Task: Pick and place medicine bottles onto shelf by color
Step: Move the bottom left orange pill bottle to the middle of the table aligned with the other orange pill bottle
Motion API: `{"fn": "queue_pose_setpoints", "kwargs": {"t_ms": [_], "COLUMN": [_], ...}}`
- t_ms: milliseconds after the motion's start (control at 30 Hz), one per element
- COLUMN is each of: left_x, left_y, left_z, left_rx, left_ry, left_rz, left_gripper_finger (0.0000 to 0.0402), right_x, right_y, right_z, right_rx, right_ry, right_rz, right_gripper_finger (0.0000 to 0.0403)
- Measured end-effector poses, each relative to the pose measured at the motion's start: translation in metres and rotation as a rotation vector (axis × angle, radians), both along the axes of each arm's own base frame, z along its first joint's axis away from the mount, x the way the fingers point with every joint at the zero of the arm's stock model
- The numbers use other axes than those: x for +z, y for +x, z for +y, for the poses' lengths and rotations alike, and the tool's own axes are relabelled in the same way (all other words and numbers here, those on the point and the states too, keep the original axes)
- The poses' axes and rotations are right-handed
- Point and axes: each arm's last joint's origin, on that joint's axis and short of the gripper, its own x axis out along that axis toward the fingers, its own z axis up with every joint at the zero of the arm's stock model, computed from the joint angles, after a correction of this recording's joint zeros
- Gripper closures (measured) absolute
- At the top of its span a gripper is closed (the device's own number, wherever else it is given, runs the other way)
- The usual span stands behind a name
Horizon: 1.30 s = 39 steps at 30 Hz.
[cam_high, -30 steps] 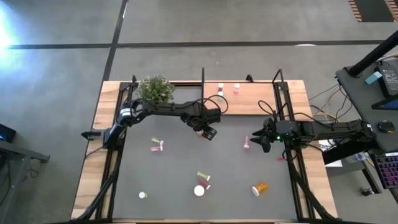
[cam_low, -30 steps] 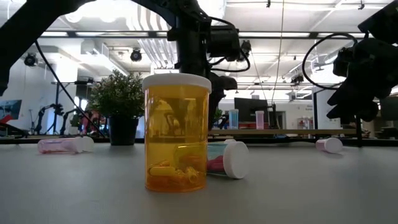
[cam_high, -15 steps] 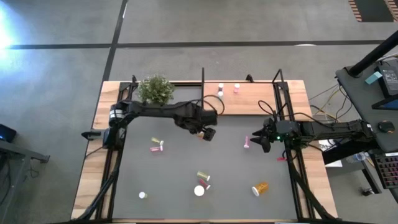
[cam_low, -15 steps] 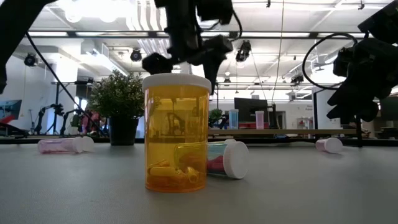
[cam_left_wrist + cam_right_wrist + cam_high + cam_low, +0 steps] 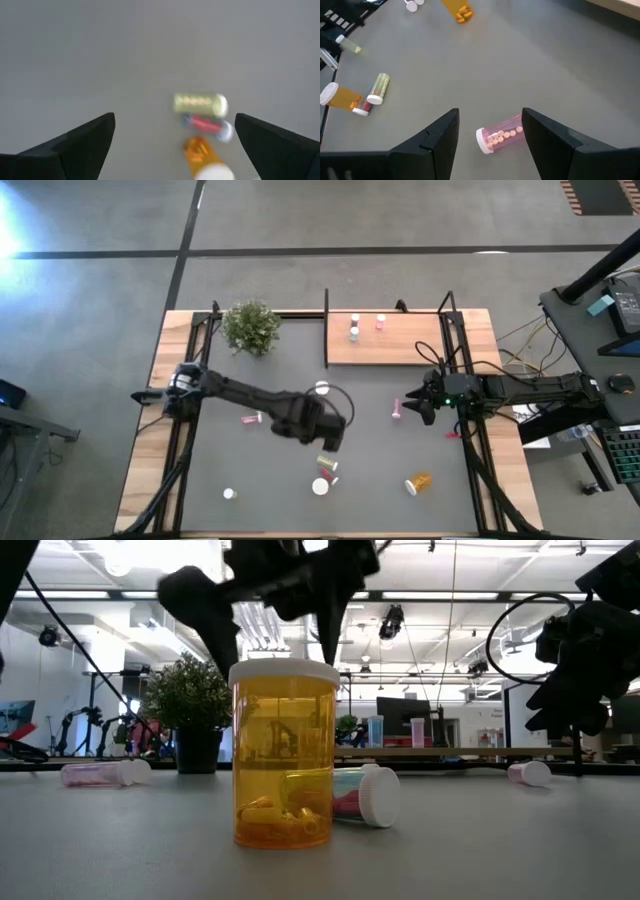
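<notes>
Table (image 5: 260,480): dark grey top framed in light wood, carrying everything below.
Shelf (image 5: 400,345): light wooden board with thin black posts, at the far right of the table; two white-capped bottles (image 5: 354,332) and a pink bottle (image 5: 380,322) stand on its far left part, close together.
Plant (image 5: 250,326): green and bushy, far left on the table, left of the shelf.
Left arm: reaches from the left edge towards the middle of the table; its left pincer (image 5: 330,438) hangs over the centre, fingers (image 5: 85,142) spread wide with nothing between them. Its wrist view looks down on the three bottles grouped near the front.
Right arm: waits at the right edge; its right pincer (image 5: 415,406) is held open and empty, just right of a pink bottle lying on its side (image 5: 500,134).
Front group: a wide orange bottle with white cap (image 5: 284,752) stands upright near the front centre, with a yellow-green bottle (image 5: 327,463) and a red-filled bottle (image 5: 364,107) lying just beside it.
Other bottles: an orange one lying front right (image 5: 418,481), a pink one lying left of centre (image 5: 250,419), a white one at front left (image 5: 229,494), a white cap showing just behind the left arm (image 5: 322,389).
</notes>
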Motion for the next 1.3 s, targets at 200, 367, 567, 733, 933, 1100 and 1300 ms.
{"fn": "queue_pose_setpoints", "kwargs": {"t_ms": [200, 367, 567, 733, 933, 1100, 1300], "left_x": [-0.012, -0.023, -0.032, -0.043, -0.052, -0.055, -0.056], "left_y": [0.001, 0.000, 0.005, 0.009, 0.009, 0.009, 0.010], "left_z": [-0.039, -0.061, -0.075, -0.081, -0.083, -0.082, -0.081], "left_rx": [0.041, 0.078, 0.075, 0.060, 0.069, 0.092, 0.097], "left_ry": [-0.059, -0.120, -0.217, -0.274, -0.288, -0.291, -0.288], "left_rz": [-0.047, -0.062, -0.101, -0.072, -0.039, -0.026, -0.024], "left_gripper_finger": [0.0006, 0.0006, 0.0007, 0.0007, 0.0007, 0.0011, 0.0066], "right_x": [0.000, 0.000, 0.000, 0.000, 0.000, 0.000, 0.000], "right_y": [0.000, 0.000, 0.000, 0.000, 0.000, 0.000, 0.000], "right_z": [0.000, 0.000, 0.000, 0.000, 0.000, 0.000, 0.000], "right_rx": [0.000, 0.000, 0.000, 0.000, 0.000, 0.000, -0.001], "right_ry": [0.000, 0.000, 0.000, 0.000, 0.000, 0.000, 0.000], "right_rz": [0.000, -0.002, -0.001, 0.000, -0.001, -0.001, -0.001], "right_gripper_finger": [0.0197, 0.0197, 0.0197, 0.0197, 0.0197, 0.0197, 0.0197]}}
